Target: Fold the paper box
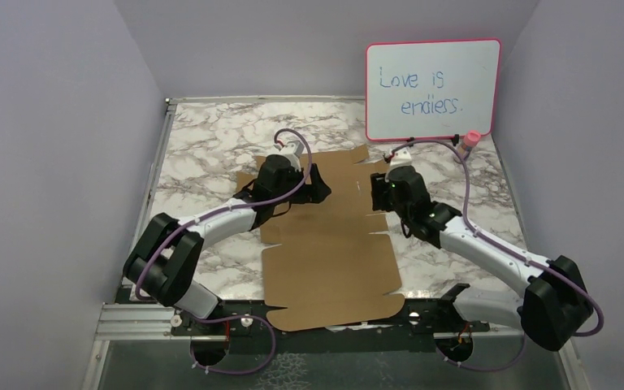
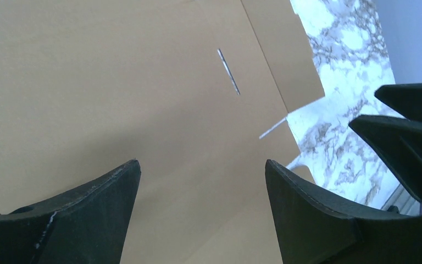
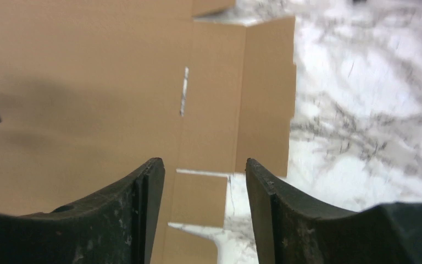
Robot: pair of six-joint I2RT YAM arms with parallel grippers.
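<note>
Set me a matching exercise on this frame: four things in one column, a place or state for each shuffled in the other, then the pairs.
Column one:
1. paper box
2. whiteboard
3. left gripper
4. right gripper

Column two:
a. stands at the far right, pink frame
b. open over the sheet's right edge flaps
c. unfolded brown sheet between the arms
d. open wide over plain cardboard

Pairs: 1-c, 2-a, 3-d, 4-b

Left pincer (image 2: 202,165) gapes wide; right pincer (image 3: 203,162) stands parted.
</note>
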